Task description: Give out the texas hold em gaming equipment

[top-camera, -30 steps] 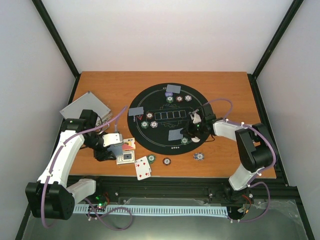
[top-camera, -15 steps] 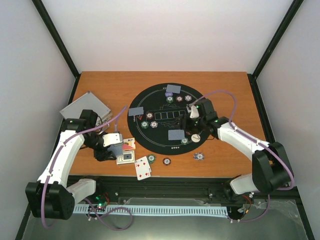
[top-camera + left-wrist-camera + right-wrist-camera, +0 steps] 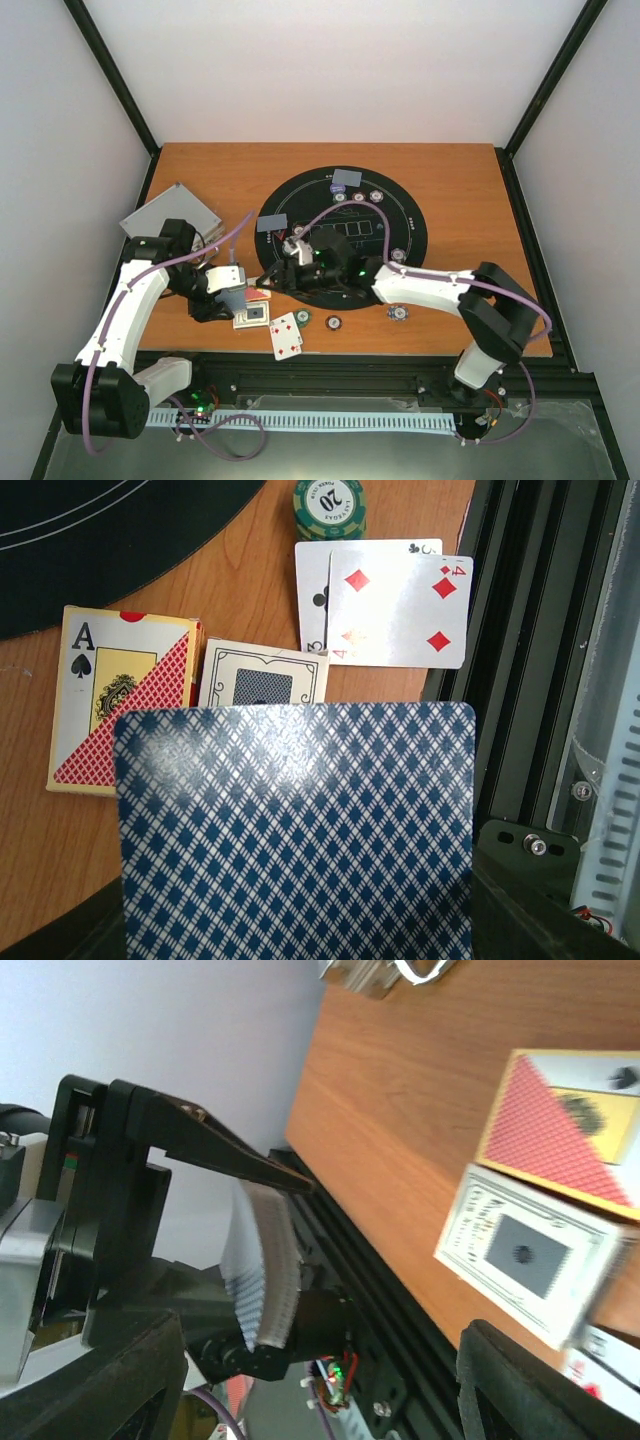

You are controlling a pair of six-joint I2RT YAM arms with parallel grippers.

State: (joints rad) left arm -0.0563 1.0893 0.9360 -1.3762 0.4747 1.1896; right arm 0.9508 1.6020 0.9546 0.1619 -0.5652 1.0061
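The wooden table (image 3: 460,180) is carrying a round black mat (image 3: 405,215); a silver case (image 3: 165,212) is lying at its left; a card box (image 3: 120,705), two face-up cards (image 3: 400,605), a green chip (image 3: 329,505) and a brown chip (image 3: 333,323) are lying near the front.

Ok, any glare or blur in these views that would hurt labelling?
Left wrist: sharp, but a pale sheen crosses the back of the held deck and the four of diamonds. Right wrist: the card box looks soft, probably motion blur. Top external: sharp, evenly lit, no hot spots on the table.
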